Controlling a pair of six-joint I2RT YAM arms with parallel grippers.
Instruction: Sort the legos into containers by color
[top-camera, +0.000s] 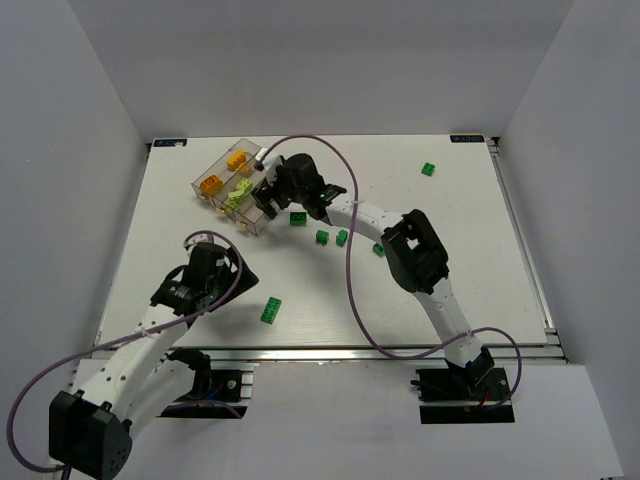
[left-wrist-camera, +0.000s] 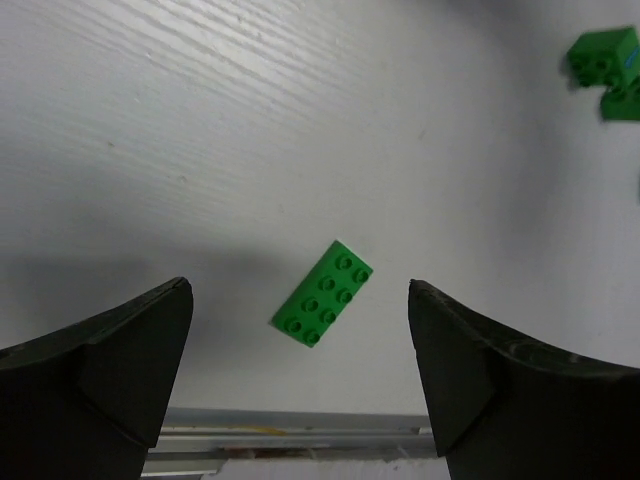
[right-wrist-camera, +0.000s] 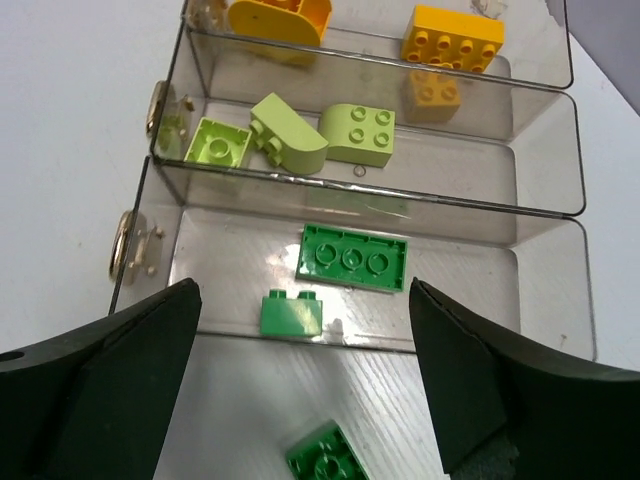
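The clear tray (top-camera: 213, 170) lies at the back left. In the right wrist view its compartments (right-wrist-camera: 545, 240) hold yellow bricks (right-wrist-camera: 452, 35), lime bricks (right-wrist-camera: 357, 133) and two dark green bricks (right-wrist-camera: 353, 257). My right gripper (top-camera: 266, 196) (right-wrist-camera: 302, 290) is open and empty over the tray's near edge, above the dark green compartment. One green brick (right-wrist-camera: 326, 458) (top-camera: 298, 219) lies on the table just outside the tray. My left gripper (top-camera: 235, 275) (left-wrist-camera: 300, 300) is open and empty above a green two-by-four brick (left-wrist-camera: 323, 293) (top-camera: 271, 310).
Loose green bricks lie mid-table (top-camera: 322, 237) (top-camera: 342, 237) (top-camera: 379, 249), and one at the back right (top-camera: 428, 169). Two green bricks (left-wrist-camera: 603, 55) show at the top right of the left wrist view. The table's front rail (left-wrist-camera: 300, 435) runs just in front of the two-by-four brick.
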